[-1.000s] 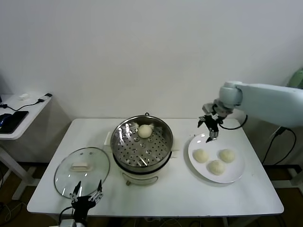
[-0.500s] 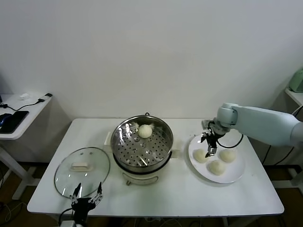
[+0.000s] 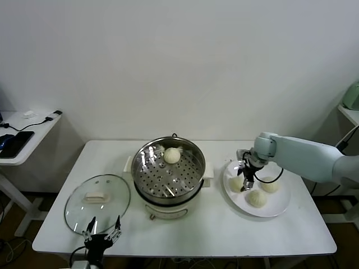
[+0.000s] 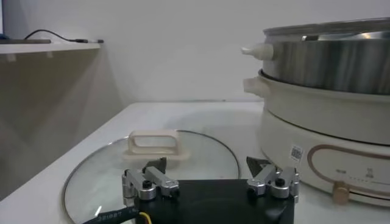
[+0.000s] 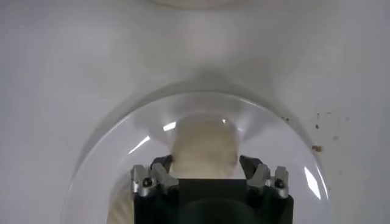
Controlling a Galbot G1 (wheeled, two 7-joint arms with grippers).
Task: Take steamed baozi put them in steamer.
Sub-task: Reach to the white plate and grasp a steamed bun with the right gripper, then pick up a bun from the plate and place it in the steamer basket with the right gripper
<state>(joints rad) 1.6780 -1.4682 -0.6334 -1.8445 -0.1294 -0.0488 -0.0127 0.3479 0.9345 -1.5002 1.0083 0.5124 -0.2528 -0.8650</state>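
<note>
The white table (image 3: 224, 224) carries everything, and the steamer (image 3: 170, 171) is the biggest thing on it, standing near the middle toward the rear edge: a shiny steel pot with a perforated tray on a white base. One steamed baozi (image 3: 171, 155) lies on that tray at its far side. The glass lid (image 3: 97, 202) with a white handle lies flat by the front left corner, just beside the steamer. Toward the right edge sits the white plate (image 3: 275, 210), holding three more buns: one on the side nearest the steamer (image 3: 236, 183), one toward the right (image 3: 270, 185) and one at the front (image 3: 256, 198). The right arm reaches in from the right edge, and the right gripper (image 3: 244, 180) is down on the plate over the bun nearest the steamer; in the right wrist view the fingers (image 5: 159, 170) stand on either side of that bun (image 5: 204, 149), close to its flanks, and I cannot tell whether they are pressing it yet. The left gripper (image 3: 102, 233) hangs at the front edge below the lid, its fingers spread apart and empty, with the lid's handle (image 4: 153, 145) just ahead of it in the left wrist view.
</note>
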